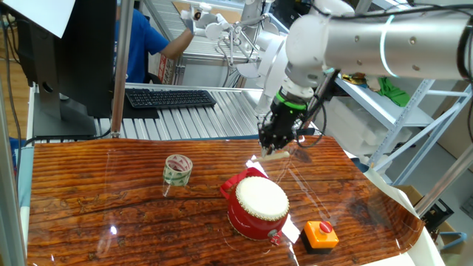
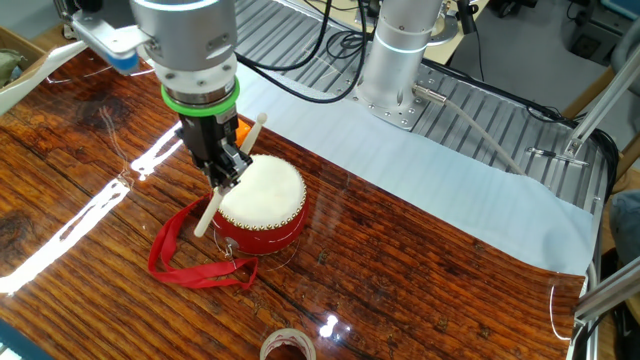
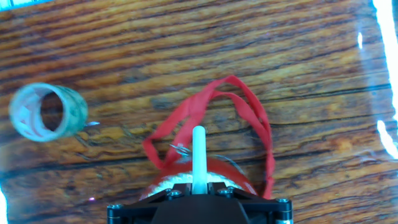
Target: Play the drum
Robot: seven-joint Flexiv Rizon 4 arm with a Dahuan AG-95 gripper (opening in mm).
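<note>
Tape roll (image 1: 177, 169) sits left, untouched. Mid-table, drum (image 1: 257, 205) w/ its red strap (image 2: 185, 250). Gripper (image 2: 226, 172) hangs over the drum's edge, jaws clamped on a white stick (image 2: 231, 175) — pickup's done, imo. Striking the skin's left. Orange button box (image 1: 321, 234) far right.

Tape roll (image 1: 177, 169) (well aside) from drum (image 1: 259, 205)

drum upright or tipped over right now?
Upright. The drum sits on its base on the table with the cream skin facing up; in one fixed view the skin tilts toward the camera only by perspective.
</note>
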